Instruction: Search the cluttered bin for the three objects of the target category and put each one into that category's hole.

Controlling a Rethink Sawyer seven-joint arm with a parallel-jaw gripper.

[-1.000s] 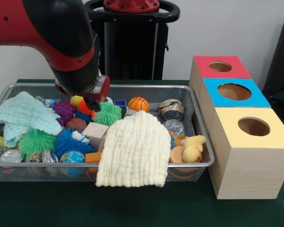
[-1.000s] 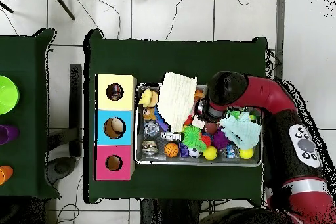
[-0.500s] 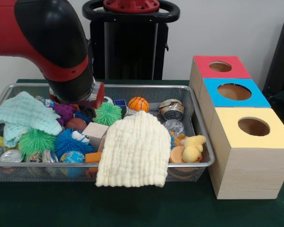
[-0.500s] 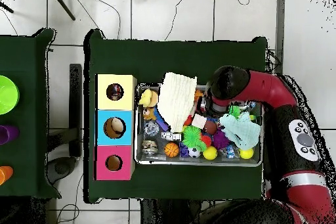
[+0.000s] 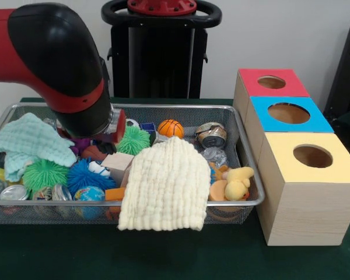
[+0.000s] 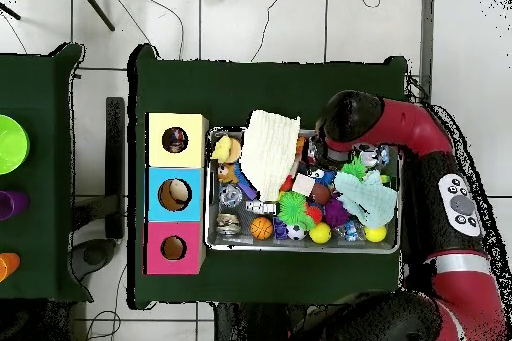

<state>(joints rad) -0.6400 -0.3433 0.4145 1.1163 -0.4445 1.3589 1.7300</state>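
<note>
The wire mesh bin holds mixed clutter: green spiky balls, a blue spiky ball, a small basketball, a crushed can, a wooden block and a yellow duck plush. A cream cloth hangs over the bin's front rim. My gripper is low in the left half of the bin, beside the green spiky ball, and the thick red and black arm hides most of it. What it touches is hidden.
Three boxes with round holes on top stand beside the bin: red, blue and yellow. A mint cloth covers the bin's left corner. A globe ball and flattened cans lie along the front rim.
The arm has swung left and toward the front of the bin, now covering the purple spiky ball and the small balls behind it. The objects in the bin have not visibly shifted.
</note>
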